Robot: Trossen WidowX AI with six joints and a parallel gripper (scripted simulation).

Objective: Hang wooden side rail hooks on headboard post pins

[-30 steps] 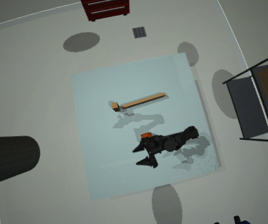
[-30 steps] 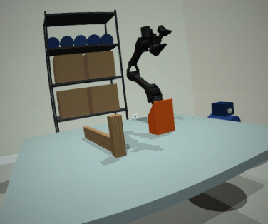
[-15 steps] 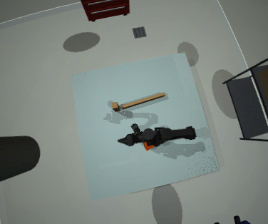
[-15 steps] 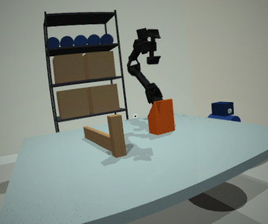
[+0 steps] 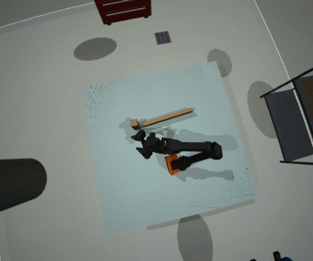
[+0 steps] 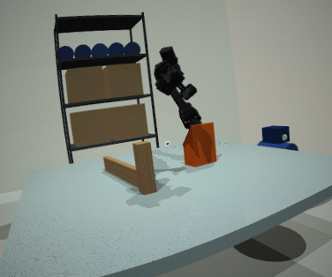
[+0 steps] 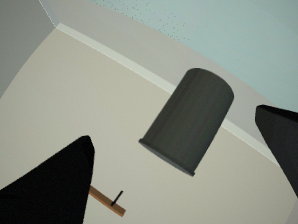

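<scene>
Rail (image 5: 169, 116) lies near the middle of the top view, one end at the post (image 5: 134, 123), the other on the table (image 5: 107, 199). Going by size: one pale blue table; one shelf (image 6: 62, 101) at upper left of the exterior view, carrying five blue rolls and what look like four boxes; one black arm (image 5: 191, 150) on one orange base (image 5: 171, 166); one rail; one post (image 6: 145, 167) standing upright. Its slot, pins and the rail's hooks cannot be made out in any view. The gripper (image 5: 141, 143) sits just below the post in the top view, jaws spread wide and holding nothing. In the wrist view only two dark finger (image 7: 47, 209) tips show, cut off by the frame edges, with one dark cylinder (image 7: 189, 119) between them.
</scene>
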